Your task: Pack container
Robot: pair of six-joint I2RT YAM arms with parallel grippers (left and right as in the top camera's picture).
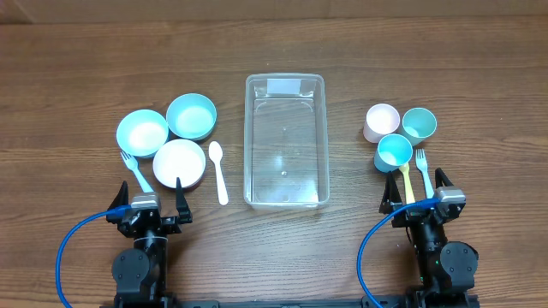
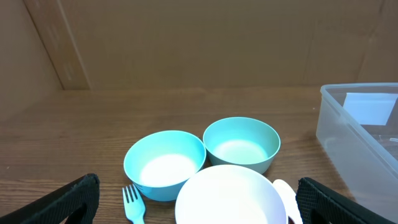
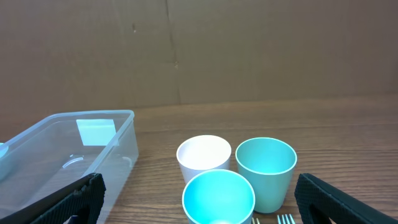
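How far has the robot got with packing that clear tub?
Nothing looks packed yet: the container is empty. Nothing is in hand either: both arms' jaws stand open and hold nothing. Everything is left to do: three bowls, three cups, the spoon and the forks all lie outside it.

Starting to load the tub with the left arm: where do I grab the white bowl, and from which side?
Take the white bowl by its near rim, from above with the left gripper, one finger inside, one outside. It stands upright and looks too wide to span; its near edge is free, while the light blue bowl and teal bowl crowd the far side.
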